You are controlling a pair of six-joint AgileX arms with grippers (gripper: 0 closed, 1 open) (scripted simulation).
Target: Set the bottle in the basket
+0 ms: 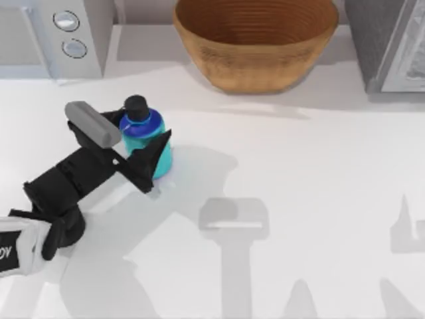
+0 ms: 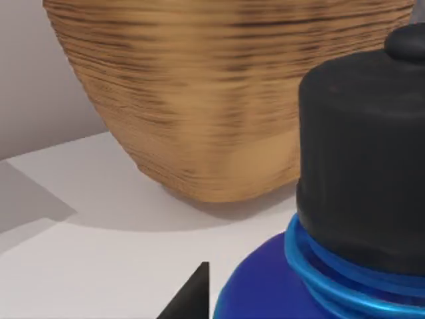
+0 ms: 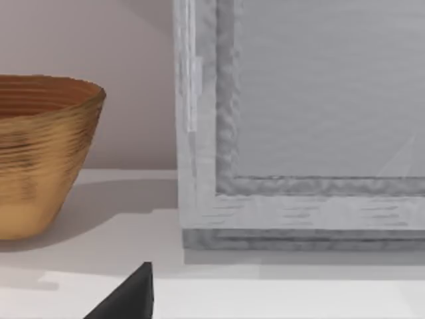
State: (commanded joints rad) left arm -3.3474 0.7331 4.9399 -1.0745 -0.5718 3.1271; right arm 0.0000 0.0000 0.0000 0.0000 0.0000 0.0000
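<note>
The turquoise bottle [image 1: 142, 129], with its dark blue shoulder and black cap, stands upright on the white table left of centre. My left gripper [image 1: 145, 143] is shut on its body, and one black finger [image 1: 151, 161] lies against the side nearer the table's middle. In the left wrist view the bottle's cap and shoulder [image 2: 358, 173] loom close, with a fingertip [image 2: 192, 299] beside them. The tan woven basket [image 1: 259, 63] sits at the back centre, beyond the bottle; its ribbed wall [image 2: 219, 100] rises behind the cap. Part of my right gripper [image 3: 129, 299] hangs over the table's right side, facing the grey box.
A grey appliance with two round knobs [image 1: 63, 33] stands at the back left, close behind the left arm. A grey cabinet-like box [image 1: 392, 43] stands at the back right, right of the basket, and its front panel [image 3: 299, 119] faces the right wrist camera.
</note>
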